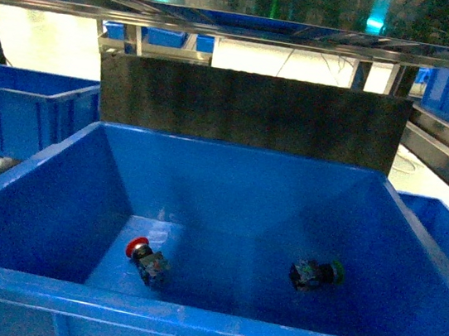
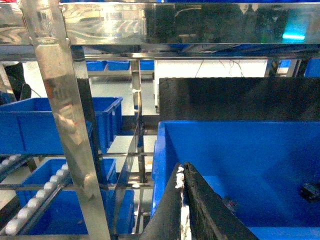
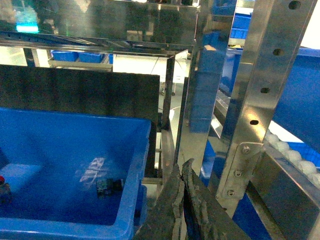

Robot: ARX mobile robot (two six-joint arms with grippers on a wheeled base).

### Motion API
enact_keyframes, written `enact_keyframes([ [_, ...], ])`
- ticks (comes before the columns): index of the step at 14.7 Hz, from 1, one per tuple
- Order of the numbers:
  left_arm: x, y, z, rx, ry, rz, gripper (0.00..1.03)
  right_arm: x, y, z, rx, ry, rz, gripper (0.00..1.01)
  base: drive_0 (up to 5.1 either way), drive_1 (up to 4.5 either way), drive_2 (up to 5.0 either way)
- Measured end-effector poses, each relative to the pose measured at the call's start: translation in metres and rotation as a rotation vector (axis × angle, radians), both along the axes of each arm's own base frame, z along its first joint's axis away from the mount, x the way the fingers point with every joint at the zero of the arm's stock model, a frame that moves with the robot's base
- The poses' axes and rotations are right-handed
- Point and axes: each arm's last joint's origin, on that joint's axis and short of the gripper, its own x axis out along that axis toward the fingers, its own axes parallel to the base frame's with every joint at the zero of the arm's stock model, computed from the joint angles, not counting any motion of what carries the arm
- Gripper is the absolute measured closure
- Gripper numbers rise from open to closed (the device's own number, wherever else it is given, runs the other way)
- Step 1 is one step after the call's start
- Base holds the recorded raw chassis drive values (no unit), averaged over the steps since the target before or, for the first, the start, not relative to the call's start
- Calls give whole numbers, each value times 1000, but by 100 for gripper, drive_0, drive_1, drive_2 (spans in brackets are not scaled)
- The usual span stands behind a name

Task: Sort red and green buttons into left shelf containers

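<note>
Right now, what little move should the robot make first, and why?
Probably bring the left tool, whose fingers sit pressed together outside the big blue bin, over the rim toward the red button. Both it and the green button lie untouched on the bin floor, and red lies nearer the left side.

A warehouse or factory floor — steel racking (image 2: pixel 65 125), roller rails (image 2: pixel 35 197), blue bins (image 1: pixel 23 110).
</note>
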Motion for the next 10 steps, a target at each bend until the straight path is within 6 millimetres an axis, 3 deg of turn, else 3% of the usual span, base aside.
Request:
enact_keyframes([
  [10,0,0,1,0,-6,0,101,0,0,0,0,-2,0,99,0,0,0],
])
